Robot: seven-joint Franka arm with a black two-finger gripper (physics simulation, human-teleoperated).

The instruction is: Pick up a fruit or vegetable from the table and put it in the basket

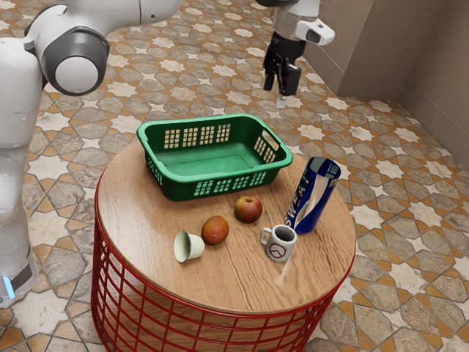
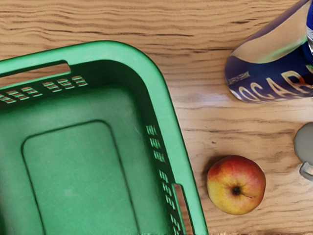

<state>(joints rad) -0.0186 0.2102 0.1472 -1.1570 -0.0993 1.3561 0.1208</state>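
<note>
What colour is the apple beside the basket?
The apple is red blending into yellow, with a dark stem hollow; it shows best in the wrist view.

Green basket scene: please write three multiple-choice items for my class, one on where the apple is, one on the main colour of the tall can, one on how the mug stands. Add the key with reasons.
1. Where is the apple?
A. Inside the basket
B. On the table, outside the basket
C. Inside the mug

2. What is the main colour of the tall can?
A. Yellow
B. Pink
C. Blue

3. How does the mug stand?
A. Upright
B. Upside down
C. On its side

Key:
1. B: both views show the apple on the wood, beyond the basket's rim.
2. C: blue surrounds its pale stripe and lettering.
3. A: in the exterior view its opening faces up.
</note>
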